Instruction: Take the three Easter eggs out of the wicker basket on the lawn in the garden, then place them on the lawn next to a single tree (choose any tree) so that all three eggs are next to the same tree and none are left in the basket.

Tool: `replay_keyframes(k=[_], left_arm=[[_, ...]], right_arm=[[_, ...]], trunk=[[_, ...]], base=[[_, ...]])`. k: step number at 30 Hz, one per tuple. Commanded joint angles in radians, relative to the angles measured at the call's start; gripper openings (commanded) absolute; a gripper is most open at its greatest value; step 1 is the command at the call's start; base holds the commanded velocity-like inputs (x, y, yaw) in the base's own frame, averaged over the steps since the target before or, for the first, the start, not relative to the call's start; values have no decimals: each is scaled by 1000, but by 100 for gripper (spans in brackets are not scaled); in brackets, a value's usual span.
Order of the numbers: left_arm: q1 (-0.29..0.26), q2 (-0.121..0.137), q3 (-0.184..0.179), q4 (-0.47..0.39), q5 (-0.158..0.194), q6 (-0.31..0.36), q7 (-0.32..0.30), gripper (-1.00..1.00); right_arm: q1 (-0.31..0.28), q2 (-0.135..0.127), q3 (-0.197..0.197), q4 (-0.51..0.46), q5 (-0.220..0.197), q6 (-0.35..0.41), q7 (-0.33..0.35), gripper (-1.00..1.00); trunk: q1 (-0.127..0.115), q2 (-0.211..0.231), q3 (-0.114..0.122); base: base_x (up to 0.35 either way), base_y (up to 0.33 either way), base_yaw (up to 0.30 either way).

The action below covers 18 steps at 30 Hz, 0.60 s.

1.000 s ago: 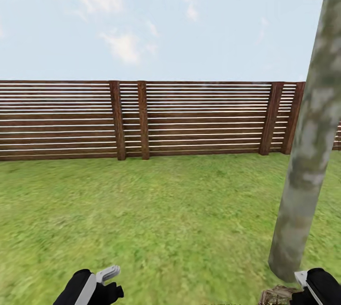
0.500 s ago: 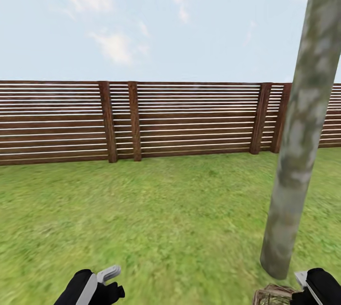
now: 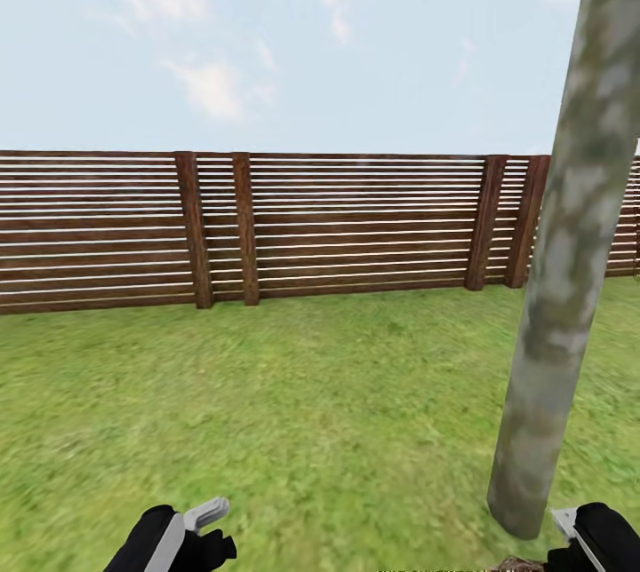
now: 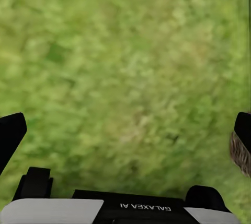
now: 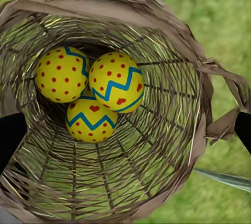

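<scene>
Green lawn (image 3: 293, 394) reached a slatted fence (image 3: 356, 226); tree (image 3: 560, 288) at right. Left gripper (image 4: 125, 130) gaped wide; right gripper's (image 5: 125, 130) grip unclear beside wicker basket (image 5: 172, 36) holding Easter eggs (image 5: 116, 81).

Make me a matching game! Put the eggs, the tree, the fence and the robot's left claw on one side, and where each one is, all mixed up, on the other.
Things:
1. Easter eggs
2. tree
3. fence
4. left claw

Places:
A. far across the lawn
B. over bare grass
C. inside the wicker basket
D. standing close, on the robot's right

Pairs: 1-C, 2-D, 3-A, 4-B
</scene>
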Motion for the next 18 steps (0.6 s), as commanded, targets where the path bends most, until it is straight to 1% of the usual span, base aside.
replay_keyframes(k=[1,18], left_arm=[[0,-1,2,-2,11,4,9,100],[0,-1,2,0,11,4,9,100]], right_arm=[[-1,-1,3,-1,9,3,7,100],[-1,0,4,0,9,5,7,100]], trunk=[[0,-1,-1],[0,-1,1]], base=[[2,-1,-237],[0,0,-279]])
